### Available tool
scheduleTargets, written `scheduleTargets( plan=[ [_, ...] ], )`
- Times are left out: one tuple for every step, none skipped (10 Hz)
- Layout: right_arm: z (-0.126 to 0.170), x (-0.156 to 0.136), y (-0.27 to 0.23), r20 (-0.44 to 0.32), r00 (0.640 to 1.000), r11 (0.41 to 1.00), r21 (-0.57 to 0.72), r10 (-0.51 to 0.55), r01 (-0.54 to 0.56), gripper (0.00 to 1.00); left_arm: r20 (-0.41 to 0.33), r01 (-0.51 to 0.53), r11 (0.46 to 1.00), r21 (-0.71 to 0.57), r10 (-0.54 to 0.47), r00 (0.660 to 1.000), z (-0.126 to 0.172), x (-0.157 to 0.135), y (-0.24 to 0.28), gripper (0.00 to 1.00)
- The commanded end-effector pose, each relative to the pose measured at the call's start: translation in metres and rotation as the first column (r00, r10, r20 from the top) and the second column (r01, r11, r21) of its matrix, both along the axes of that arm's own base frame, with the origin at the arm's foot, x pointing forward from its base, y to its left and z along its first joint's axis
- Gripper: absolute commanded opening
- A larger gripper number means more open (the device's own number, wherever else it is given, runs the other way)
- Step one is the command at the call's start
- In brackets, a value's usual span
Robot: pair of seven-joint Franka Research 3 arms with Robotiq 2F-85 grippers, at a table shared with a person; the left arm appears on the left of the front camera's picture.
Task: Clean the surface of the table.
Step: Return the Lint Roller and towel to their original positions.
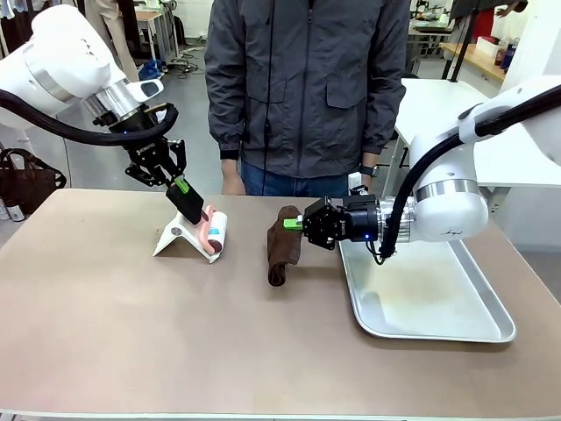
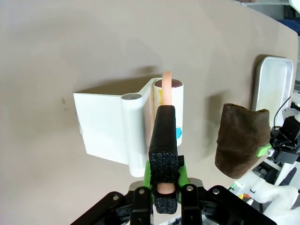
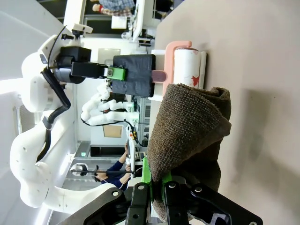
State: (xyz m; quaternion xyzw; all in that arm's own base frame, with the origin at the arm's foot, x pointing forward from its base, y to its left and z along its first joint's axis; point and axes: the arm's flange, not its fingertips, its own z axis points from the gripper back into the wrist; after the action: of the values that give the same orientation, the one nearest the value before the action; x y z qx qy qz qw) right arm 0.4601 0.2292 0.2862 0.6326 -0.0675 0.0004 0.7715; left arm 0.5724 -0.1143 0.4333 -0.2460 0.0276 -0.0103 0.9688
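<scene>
Front view: my left gripper (image 1: 195, 213) is clamped on the pink handle of a white lint roller (image 1: 216, 231), roller end down on the big matte brownish-beige table (image 1: 131, 333), which spans the whole frame under both my arms. A white folded plastic cover/stand (image 1: 180, 239) sits touching the roller on its left. My right gripper (image 1: 294, 224) comes in sideways from the right, pinching a dark brown towelling cloth (image 1: 282, 247); the cloth hangs down and its lower end hangs above the table. A shiny silver rectangular metal tray (image 1: 429, 298) lies on the table to the right, under my right arm. A person in a dark grey jacket (image 1: 307, 83) stands at the far edge.

Left wrist view: fingers closed tight on the pink handle (image 2: 167, 86); white roller (image 2: 169, 115) and white cover (image 2: 110, 124) just beyond the tips, on the table (image 2: 93, 47). Brown cloth (image 2: 241, 136) off to the right, tray (image 2: 272, 84) behind it.

Right wrist view: fingers shut on the cloth (image 3: 190, 126), which bunches above them. Roller (image 3: 185, 68) lies just past the cloth on the table (image 3: 262, 70), with my left gripper (image 3: 152, 75) on its handle.
</scene>
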Motion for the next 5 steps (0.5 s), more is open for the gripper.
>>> scheduleTargets(
  plan=[
    [0.0009,0.0005,0.0010,0.004,1.000,1.000,0.001,0.020,-0.020,0.09,-0.019,0.036,0.999,0.036,-0.035,0.999,-0.0117,0.0034,0.0130,0.22],
    [0.0010,0.0005,0.0010,0.005,1.000,1.000,0.002,0.020,-0.020,0.09,-0.023,0.033,0.999,0.034,-0.033,0.999,-0.0131,0.0046,0.0136,0.22],
    [0.0009,0.0007,0.0004,0.004,1.000,1.000,0.001,0.018,-0.018,0.09,-0.025,0.030,0.999,0.033,-0.030,0.999,-0.0136,0.0049,0.0138,0.22],
    [0.0003,0.0013,-0.0001,0.005,1.000,1.000,-0.001,0.017,-0.017,0.09,-0.025,0.026,0.999,0.030,-0.025,0.999,-0.0142,0.0055,0.0146,0.22],
    [-0.0006,0.0021,-0.0008,0.007,1.000,1.000,-0.014,0.011,-0.011,0.09,-0.022,0.025,0.999,0.028,-0.024,0.999,-0.0145,0.0058,0.0160,0.22]
  ],
)
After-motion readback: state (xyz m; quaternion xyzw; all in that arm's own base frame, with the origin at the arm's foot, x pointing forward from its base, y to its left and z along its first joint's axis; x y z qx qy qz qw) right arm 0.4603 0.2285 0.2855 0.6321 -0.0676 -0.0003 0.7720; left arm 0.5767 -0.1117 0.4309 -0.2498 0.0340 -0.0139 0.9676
